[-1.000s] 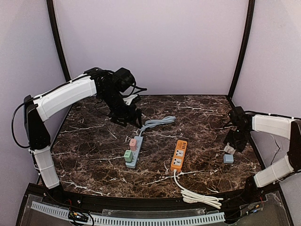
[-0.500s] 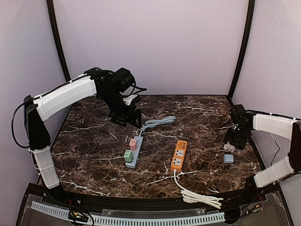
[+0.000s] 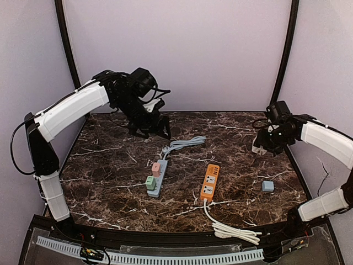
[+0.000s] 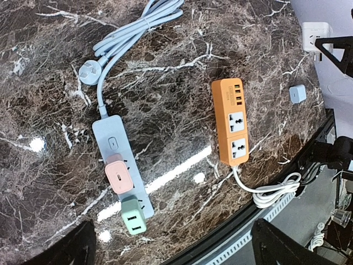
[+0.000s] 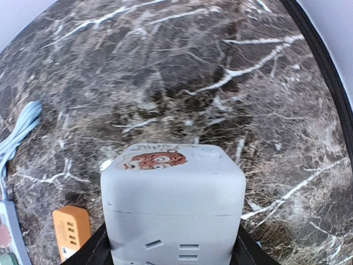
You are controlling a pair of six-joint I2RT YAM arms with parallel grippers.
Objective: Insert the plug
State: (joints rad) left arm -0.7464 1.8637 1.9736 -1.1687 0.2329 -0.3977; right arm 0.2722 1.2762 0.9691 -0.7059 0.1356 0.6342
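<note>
My right gripper (image 3: 263,144) is shut on a white cube-shaped plug (image 5: 172,204) with a tiger sticker, held in the air above the table's right side. The orange power strip (image 3: 209,181) lies at centre right, its sockets free; the left wrist view has it (image 4: 231,129) too. A light blue power strip (image 3: 158,178) at the centre carries a pink plug (image 4: 119,175) and a green plug (image 4: 134,215). My left gripper (image 3: 157,126) hangs open and empty over the back left of the table, well above both strips.
A small blue cube plug (image 3: 267,186) lies on the marble at the right. The orange strip's coiled white cable (image 3: 236,230) rests on the near edge. The blue strip's bundled cable (image 3: 185,143) trails toward the back. Black frame posts (image 3: 282,55) stand at the rear corners.
My right gripper has lifted the white plug off the table and carried it back and up, away from the small blue cube. The left gripper has opened wider and risen slightly.
</note>
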